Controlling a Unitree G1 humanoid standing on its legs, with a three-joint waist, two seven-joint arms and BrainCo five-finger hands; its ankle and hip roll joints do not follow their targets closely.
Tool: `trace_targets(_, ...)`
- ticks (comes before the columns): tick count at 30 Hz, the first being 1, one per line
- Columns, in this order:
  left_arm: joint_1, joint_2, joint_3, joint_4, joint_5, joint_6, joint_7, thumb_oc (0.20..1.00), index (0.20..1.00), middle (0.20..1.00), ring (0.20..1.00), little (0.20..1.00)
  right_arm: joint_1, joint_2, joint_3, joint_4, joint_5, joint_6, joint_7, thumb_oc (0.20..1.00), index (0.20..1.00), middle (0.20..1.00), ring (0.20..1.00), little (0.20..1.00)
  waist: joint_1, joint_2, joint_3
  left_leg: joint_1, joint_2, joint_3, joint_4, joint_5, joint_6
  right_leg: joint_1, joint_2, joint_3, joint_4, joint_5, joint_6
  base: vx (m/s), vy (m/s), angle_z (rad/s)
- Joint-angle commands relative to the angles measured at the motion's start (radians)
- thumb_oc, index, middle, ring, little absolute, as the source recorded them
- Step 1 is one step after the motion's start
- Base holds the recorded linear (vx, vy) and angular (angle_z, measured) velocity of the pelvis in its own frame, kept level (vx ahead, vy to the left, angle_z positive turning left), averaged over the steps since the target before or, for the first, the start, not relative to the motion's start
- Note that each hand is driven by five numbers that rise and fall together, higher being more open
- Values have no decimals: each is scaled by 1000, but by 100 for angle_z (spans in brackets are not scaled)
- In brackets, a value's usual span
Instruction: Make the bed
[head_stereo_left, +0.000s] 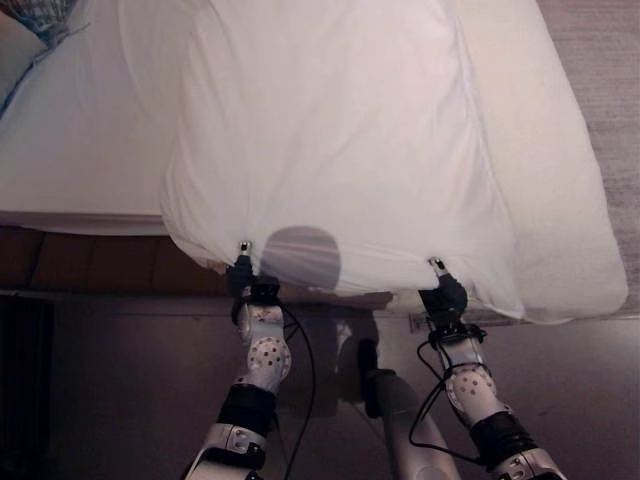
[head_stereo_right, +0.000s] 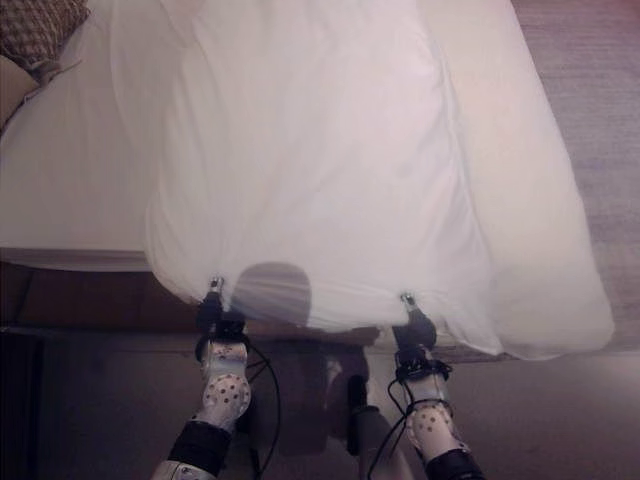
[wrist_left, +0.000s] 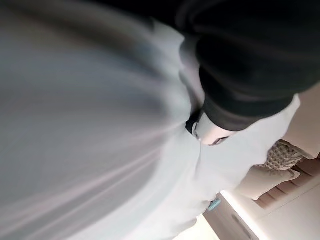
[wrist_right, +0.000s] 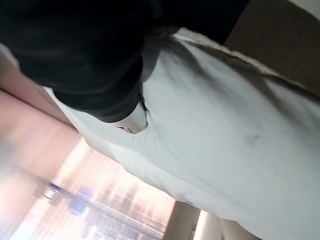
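- A big white blanket (head_stereo_left: 340, 150) lies spread over the bed (head_stereo_left: 80, 150), which has a white sheet on it.
- The blanket's near edge hangs a little way past the long side of the bed, just in front of the robot.
- The left hand (head_stereo_left: 246, 270) is at the near edge of the blanket, toward the left side. The cloth bunches into folds right where the hand meets it.
- The right hand (head_stereo_left: 443, 289) is at the same edge, farther to the right. The cloth folds there too.
- The two hands are well apart, with a stretch of blanket edge between them.
- In each wrist view the dark cover is pressed close against the white cloth, and a silver finger shows there. Both hands are closed on the blanket.
- A patterned pillow (head_stereo_right: 40, 28) sits at the far left corner of the bed.
- The wooden bed frame (head_stereo_left: 110, 262) shows under the mattress on the left.
- A grey carpet (head_stereo_left: 600, 60) runs along the right side of the bed.
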Motion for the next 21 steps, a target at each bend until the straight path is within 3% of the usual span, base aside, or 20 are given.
trace_targets(1,128,133,115,-59,42,-89,14,200,200,200,200,200,68,-22,-74,-52,34,-66,29,200,200,200,200,200,2,-16,-53,-26,-58,70,58,-59,82,159,-189,90,-410,342,118,17,730,48)
trace_targets(2,149,148,120,-59,87,-66,6,200,200,200,200,200,63,-25,-80,-35,8,-56,36,200,200,200,200,200,18,-21,-56,-24,-55,107,79,-83,87,163,-194,-21,-444,333,117,-53,662,-9)
trace_targets(3,160,150,119,-64,87,-73,2,200,200,200,200,200,59,-31,-75,-32,4,-57,33,200,200,200,200,200,17,-20,-51,-22,-79,116,76,-81,103,162,-138,-29,-393,259,94,-79,555,-76)
trace_targets(6,140,127,138,-34,51,-96,29,200,200,200,200,200,36,-26,-65,13,12,-66,24,200,200,200,200,200,12,-21,-58,36,-129,156,-31,-44,113,138,18,-43,-314,134,57,-33,455,-70)
trace_targets(8,150,118,136,-33,65,-80,27,200,200,200,200,200,38,-12,-65,34,42,-72,38,200,200,200,200,200,15,-25,-63,75,-163,158,-104,-15,115,149,116,-29,-294,96,35,21,285,-35)
trace_targets(10,163,102,132,-29,53,-76,27,200,200,200,200,200,46,-6,-61,58,46,-73,44,200,200,200,200,200,18,-32,-76,80,-188,160,-142,2,119,164,171,-24,-314,90,19,16,138,-5)
trace_targets(14,169,89,118,-3,44,-57,29,200,200,200,200,200,63,-26,-45,81,12,-65,45,200,200,200,200,200,15,-21,-87,84,-213,136,-172,14,136,164,223,48,-314,85,2,9,14,4)
trace_targets(19,165,57,122,19,28,-61,41,200,200,200,200,200,66,-50,-46,131,-28,-60,27,200,200,200,200,200,16,14,-95,62,-211,136,-163,22,126,178,196,37,-365,106,8,-1,-48,12)
trace_targets(21,160,52,124,33,24,-69,40,200,200,200,200,200,69,-55,-46,149,-41,-53,22,200,200,200,200,200,15,10,-87,44,-208,135,-98,18,112,193,188,24,-370,98,0,-9,-124,19)
